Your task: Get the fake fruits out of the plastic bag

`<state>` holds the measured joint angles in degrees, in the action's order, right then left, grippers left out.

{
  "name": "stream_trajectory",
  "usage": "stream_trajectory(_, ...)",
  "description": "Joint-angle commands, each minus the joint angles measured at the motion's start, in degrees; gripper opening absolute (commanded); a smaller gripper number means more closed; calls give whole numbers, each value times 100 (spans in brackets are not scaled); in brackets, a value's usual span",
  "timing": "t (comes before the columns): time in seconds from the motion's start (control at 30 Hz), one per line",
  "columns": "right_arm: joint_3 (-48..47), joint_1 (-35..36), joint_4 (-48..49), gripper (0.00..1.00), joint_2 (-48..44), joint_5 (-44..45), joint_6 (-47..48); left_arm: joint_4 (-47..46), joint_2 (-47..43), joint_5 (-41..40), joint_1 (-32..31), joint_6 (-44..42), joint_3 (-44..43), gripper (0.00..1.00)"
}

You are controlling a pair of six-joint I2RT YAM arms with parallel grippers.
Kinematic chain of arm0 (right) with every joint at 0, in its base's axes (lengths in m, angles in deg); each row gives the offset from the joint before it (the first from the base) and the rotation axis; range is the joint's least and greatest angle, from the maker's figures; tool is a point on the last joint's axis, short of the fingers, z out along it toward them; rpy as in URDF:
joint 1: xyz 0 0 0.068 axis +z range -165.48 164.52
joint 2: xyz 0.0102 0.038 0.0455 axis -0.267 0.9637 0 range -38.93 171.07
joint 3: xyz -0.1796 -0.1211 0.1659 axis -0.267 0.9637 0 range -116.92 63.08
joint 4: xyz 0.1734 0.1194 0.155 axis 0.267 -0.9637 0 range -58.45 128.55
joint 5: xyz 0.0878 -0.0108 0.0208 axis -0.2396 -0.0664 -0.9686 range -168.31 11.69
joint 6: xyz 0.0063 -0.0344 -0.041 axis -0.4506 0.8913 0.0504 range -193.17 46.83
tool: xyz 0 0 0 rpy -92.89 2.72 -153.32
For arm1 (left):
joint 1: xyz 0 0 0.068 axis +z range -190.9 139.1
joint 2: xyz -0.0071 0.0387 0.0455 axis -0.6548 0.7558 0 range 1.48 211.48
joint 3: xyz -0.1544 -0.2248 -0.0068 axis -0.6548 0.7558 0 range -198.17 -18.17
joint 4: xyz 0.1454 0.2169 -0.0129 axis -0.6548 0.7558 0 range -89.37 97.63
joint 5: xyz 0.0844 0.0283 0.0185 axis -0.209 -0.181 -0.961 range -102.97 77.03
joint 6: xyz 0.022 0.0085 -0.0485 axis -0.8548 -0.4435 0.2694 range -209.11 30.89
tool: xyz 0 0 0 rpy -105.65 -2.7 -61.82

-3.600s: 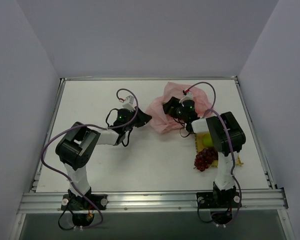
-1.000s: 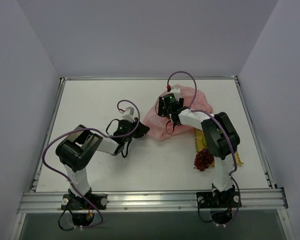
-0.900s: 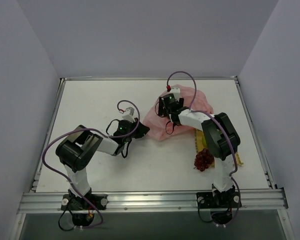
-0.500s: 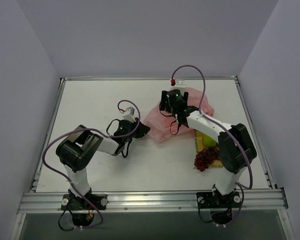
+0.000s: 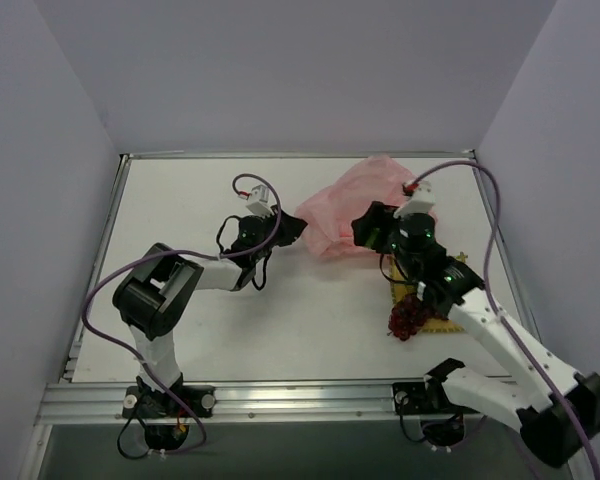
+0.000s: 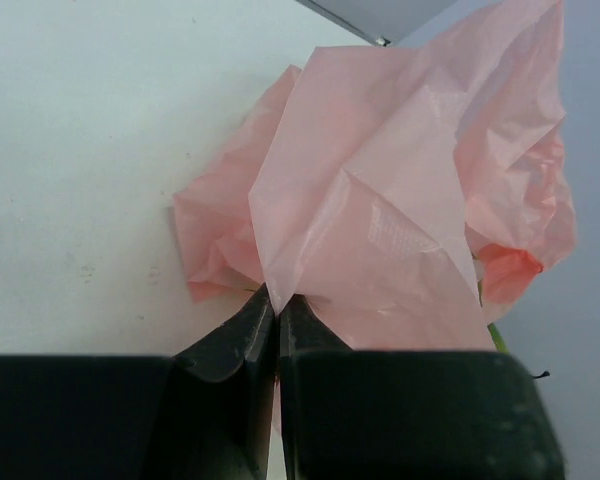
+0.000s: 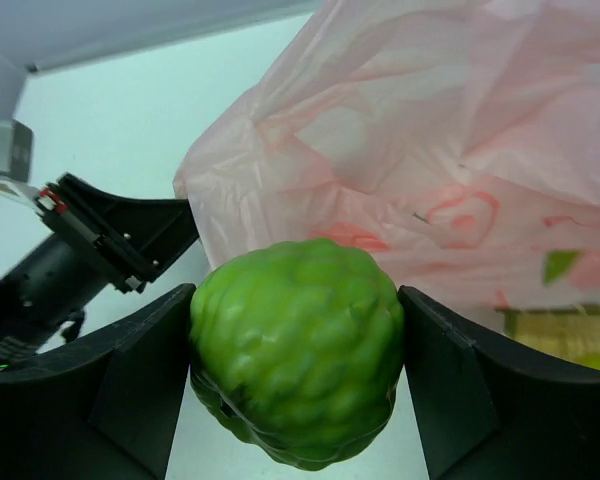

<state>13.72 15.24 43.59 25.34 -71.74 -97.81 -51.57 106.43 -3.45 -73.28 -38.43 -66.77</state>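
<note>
White table (image 5: 210, 320), pink bag (image 5: 355, 195) — right wrist alone shows bumpy ball (image 7: 295, 350)

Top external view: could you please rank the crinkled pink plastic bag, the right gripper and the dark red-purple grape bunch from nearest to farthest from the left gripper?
1. Crinkled pink plastic bag: pinched by the left gripper.
2. Right gripper, holding a bumpy bright green ball: rightward, across the bag.
3. Dark red-purple grape bunch: farthest, near right.

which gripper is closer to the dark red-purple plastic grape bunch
Right. The right gripper, closed on the bumpy green plastic ball, hovers just beyond the grape bunch; the left gripper pinches the crinkled pink plastic bag farther left.
</note>
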Motion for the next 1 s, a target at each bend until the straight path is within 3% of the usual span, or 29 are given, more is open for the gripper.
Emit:
stream_trajectory(0.0,321,-31,-1089,60,-1283,1247,-819,-561,140,-108,74,206,-246,2)
stream_trajectory(0.13,848,-92,-3002,59,-2792,2558,-1998,-799,184,-371,144,319,-273,2)
stream_trajectory(0.27,929,-119,-3930,54,-3456,3192,-3264,-984,315,-477,180,460,-404,2)
stream_trajectory(0.43,797,-329,-4590,54,-2693,3676,-3995,-1397,404,-442,179,654,-317,2)
stream_trajectory(0.67,1113,-1232,-4564,55,-2112,3651,-4505,-1810,544,-319,171,733,-185,2)
stream_trajectory(0.97,1420,-1683,-4346,62,-1497,3668,-5015,-2127,623,-188,180,839,-79,3)
